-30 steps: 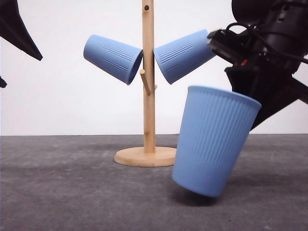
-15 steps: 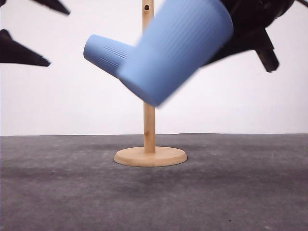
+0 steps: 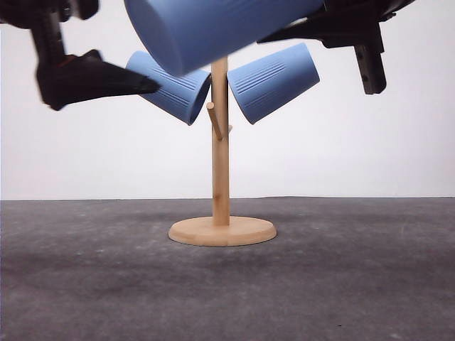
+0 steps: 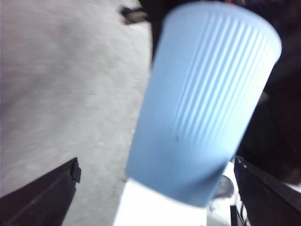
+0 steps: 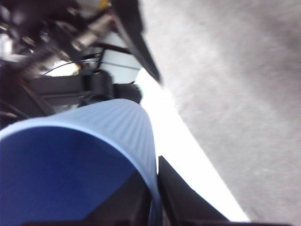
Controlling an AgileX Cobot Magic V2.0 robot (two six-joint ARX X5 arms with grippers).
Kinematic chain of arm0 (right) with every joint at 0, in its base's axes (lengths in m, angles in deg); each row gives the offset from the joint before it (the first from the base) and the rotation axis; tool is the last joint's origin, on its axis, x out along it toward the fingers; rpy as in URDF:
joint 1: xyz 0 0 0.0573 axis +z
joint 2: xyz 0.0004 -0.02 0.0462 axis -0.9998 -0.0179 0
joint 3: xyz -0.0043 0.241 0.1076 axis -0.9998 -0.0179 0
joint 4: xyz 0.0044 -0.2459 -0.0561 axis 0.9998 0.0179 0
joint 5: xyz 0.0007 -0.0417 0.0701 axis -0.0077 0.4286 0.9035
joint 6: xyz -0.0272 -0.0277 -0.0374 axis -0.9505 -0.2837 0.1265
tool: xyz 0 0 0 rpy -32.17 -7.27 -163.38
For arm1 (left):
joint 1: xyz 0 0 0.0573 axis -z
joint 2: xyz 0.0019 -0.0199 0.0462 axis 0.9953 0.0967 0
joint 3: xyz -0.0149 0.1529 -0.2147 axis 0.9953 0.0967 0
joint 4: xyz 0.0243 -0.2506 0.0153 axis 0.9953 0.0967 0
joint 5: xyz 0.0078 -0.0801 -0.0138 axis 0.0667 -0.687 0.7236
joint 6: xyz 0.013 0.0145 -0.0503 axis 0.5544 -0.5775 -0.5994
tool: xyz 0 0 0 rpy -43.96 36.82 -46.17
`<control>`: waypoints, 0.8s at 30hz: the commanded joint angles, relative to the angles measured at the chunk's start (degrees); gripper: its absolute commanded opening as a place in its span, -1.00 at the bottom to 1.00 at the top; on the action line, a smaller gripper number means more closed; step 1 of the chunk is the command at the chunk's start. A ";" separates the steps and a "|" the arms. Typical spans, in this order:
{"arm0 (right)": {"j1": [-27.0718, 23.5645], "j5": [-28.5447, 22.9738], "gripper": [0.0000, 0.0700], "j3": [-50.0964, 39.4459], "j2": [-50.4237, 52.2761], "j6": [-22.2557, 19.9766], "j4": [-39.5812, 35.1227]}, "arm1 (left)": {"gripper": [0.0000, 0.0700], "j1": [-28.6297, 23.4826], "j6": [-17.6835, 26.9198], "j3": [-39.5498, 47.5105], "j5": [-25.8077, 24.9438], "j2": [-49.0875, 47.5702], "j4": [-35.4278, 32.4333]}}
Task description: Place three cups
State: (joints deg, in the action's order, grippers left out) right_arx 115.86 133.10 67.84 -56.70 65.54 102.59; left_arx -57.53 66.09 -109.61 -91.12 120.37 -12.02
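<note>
third cup [image 3: 213,28] tilted, clamped in right gripper [image 5: 155,197] at 12 o'clock above rack [image 3: 221,142] | left gripper [image 4: 155,188] spread wide, empty, at 9 o'clock

My right gripper [image 3: 298,28] holds 1 cup [image 3: 213,25] tilted high above the table [image 3: 85,284], in front of the top of the wooden cup tree [image 3: 221,163]. 2 more cups hang on the tree's pegs: the left cup [image 3: 174,89], the right cup [image 3: 274,79]. My left gripper [image 3: 135,82] sits just left of the tree, beside the left cup.
</note>
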 commanded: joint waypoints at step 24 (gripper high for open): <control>3.12 1.23 -0.98 1.20 -0.50 -0.72 2.84 | 0.23 10.22 0.62 -0.76 -0.41 2.33 -4.68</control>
State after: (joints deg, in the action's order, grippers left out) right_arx 118.56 133.90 67.84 -56.70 65.54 105.50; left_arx -47.83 66.29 -109.61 -91.16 122.03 -16.17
